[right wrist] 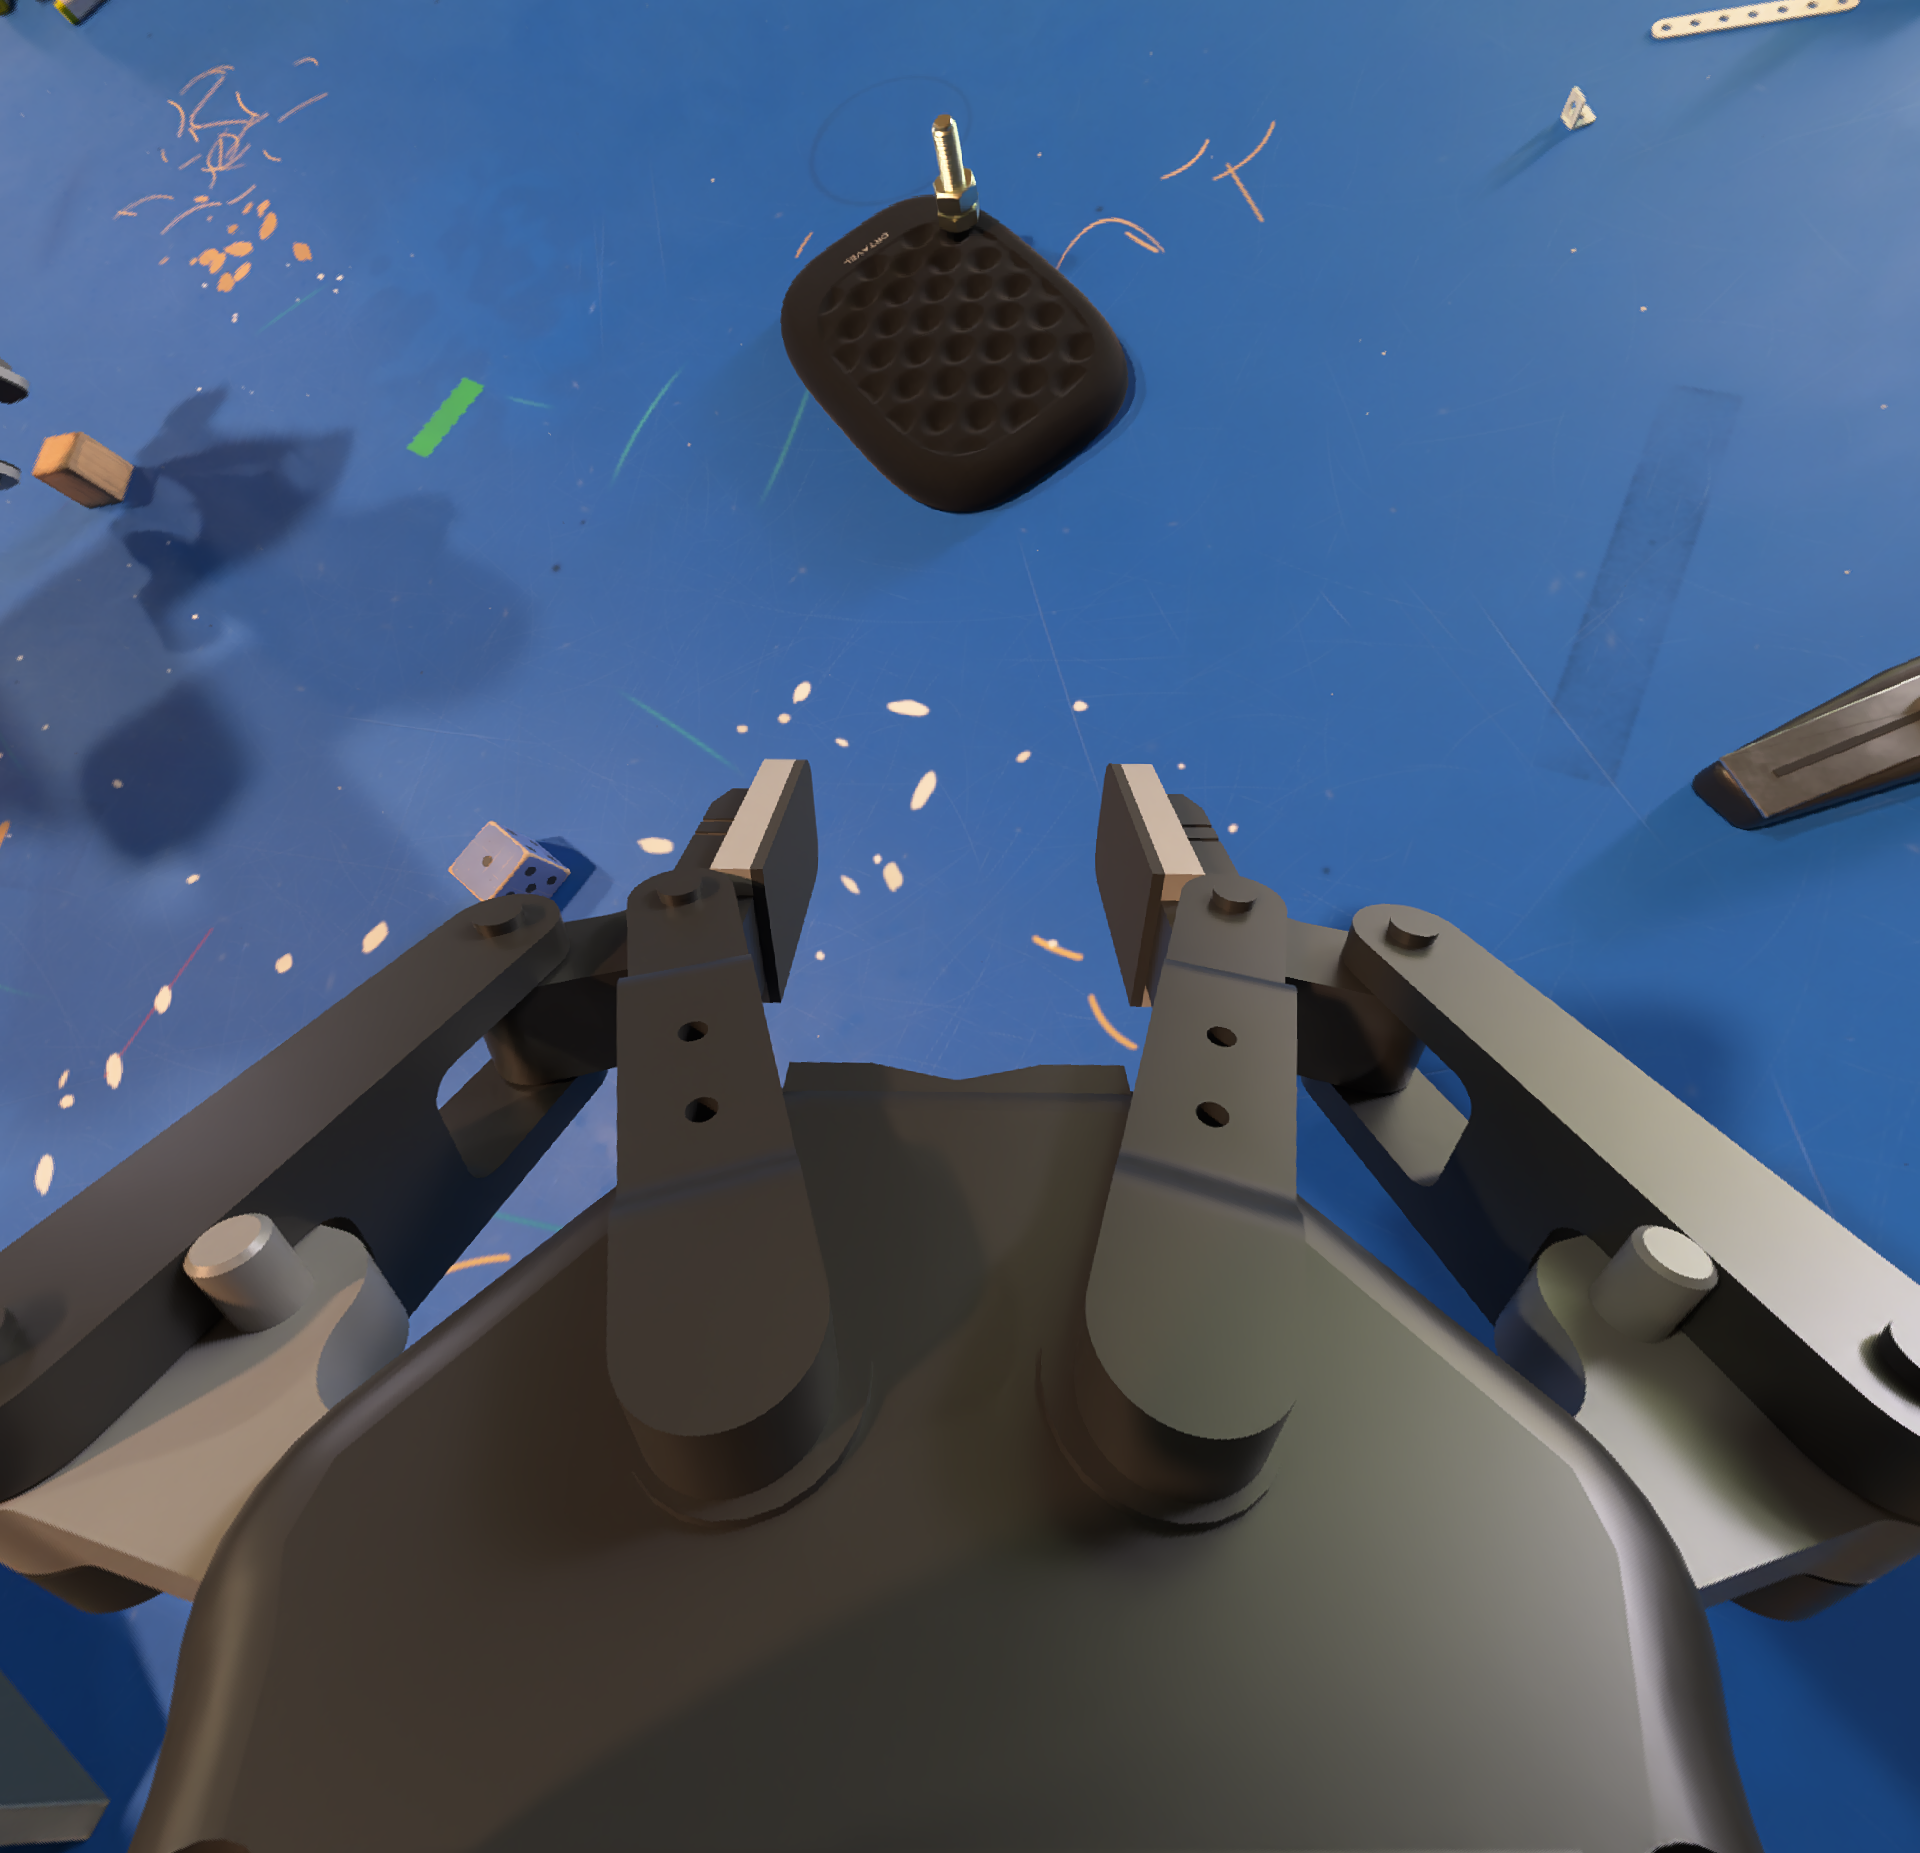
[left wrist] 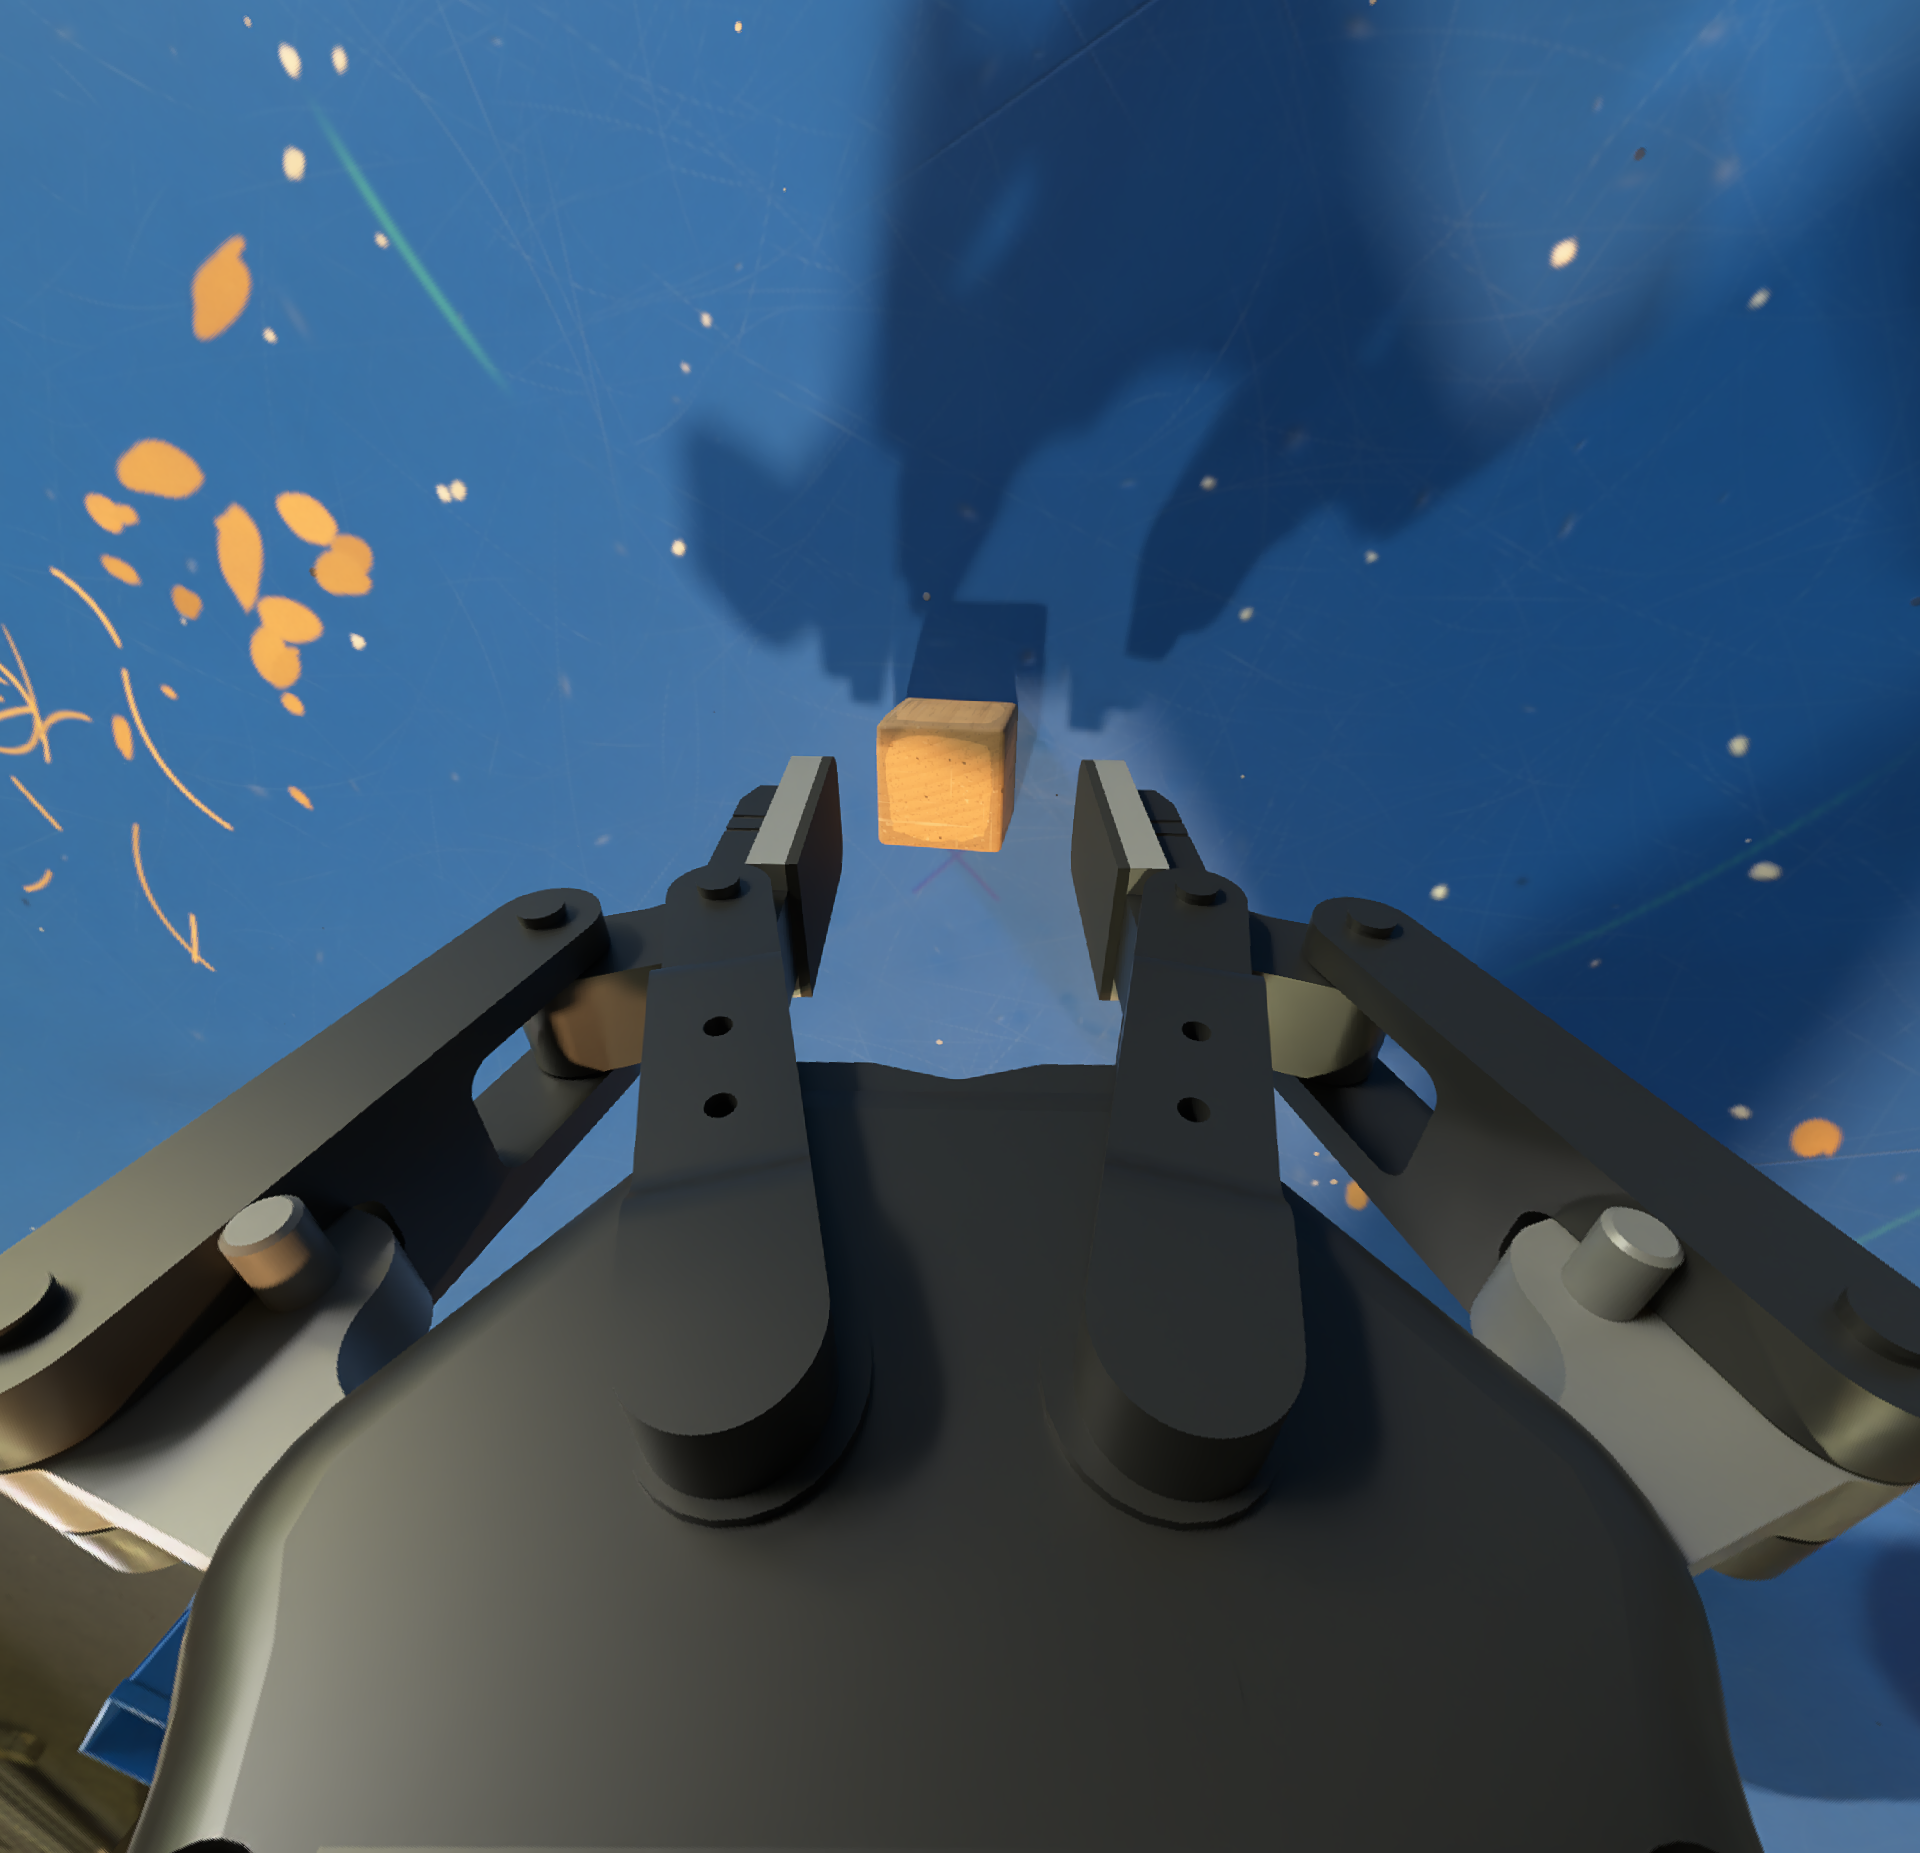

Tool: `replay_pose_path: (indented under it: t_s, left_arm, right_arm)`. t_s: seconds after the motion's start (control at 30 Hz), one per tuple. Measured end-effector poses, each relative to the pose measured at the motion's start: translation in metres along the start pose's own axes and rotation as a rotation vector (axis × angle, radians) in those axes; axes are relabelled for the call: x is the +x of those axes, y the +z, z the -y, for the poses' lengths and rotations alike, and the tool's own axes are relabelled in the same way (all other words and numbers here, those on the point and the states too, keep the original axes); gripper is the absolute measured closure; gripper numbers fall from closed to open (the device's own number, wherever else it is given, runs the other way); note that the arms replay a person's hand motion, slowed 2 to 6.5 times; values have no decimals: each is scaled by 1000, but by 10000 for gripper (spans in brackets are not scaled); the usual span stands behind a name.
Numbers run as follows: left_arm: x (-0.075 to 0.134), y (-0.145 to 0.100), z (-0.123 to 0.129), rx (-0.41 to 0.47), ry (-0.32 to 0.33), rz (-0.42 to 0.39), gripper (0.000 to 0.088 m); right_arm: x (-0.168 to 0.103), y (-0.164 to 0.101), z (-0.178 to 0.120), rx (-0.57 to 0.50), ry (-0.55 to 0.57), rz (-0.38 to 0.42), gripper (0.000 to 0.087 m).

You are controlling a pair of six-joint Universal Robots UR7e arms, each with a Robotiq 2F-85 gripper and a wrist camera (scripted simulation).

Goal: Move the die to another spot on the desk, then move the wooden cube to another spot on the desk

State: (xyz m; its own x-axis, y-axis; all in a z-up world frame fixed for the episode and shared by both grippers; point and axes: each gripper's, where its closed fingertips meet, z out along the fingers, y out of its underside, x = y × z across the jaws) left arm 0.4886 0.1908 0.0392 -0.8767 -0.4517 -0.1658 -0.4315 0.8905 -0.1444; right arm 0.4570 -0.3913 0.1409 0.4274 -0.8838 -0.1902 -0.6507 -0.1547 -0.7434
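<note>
The blue desk point(right wrist: 1351, 556) filled both views, scuffed and flecked with orange and pale paint marks. And there was the left gripper point(left wrist: 956, 858), jaws spread wide with nothing between the pads, hanging over the desk and throwing a big dark shadow ahead of itself. The right gripper point(right wrist: 956, 868) sat the same way, jaws apart and empty, bare desk showing in the gap.

Straight ahead of the right gripper, well apart from it, lay a black dimpled pad point(right wrist: 956, 359), and a brass bolt point(right wrist: 951, 172) stood upright at its far edge, whether on the pad or just behind it I couldn't say. Off to the right of that gripper a dark wedge-shaped tool point(right wrist: 1818, 754) poked in from the edge. Far ahead and to the right lay a pale perforated strip point(right wrist: 1756, 14), with a small pale triangular piece point(right wrist: 1577, 108) nearer than it.

Now the wooden cube point(left wrist: 945, 775): it sat on the desk just beyond the left gripper's fingertips, lined up with the gap and a touch nearer the left finger, not touched by either pad. From the right wrist it showed far off to the left.

The die point(right wrist: 509, 861), white with dark pips, rested on the desk just left of the right gripper's left finger, outside the jaws
</note>
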Motion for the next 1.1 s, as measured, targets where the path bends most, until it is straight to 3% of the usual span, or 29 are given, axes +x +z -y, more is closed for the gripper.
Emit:
replay_pose_path:
  t_s: [0.47,0.6,0.8,1.1]
  left_arm:
    - [-1,15,-4,-54,1,-13,457]
    - [-1,18,-5,-64,0,-21,488]
    - [-3,21,-6,-70,-4,-20,615]
    - [-3,17,-5,-60,-5,-28,617]
  right_arm:
    - [1,2,-4,-22,-5,-2,383]
    - [1,3,-5,-26,-7,-1,383]
    - [1,3,-6,-30,-8,1,383]
    - [1,3,-7,-36,-11,5,383]
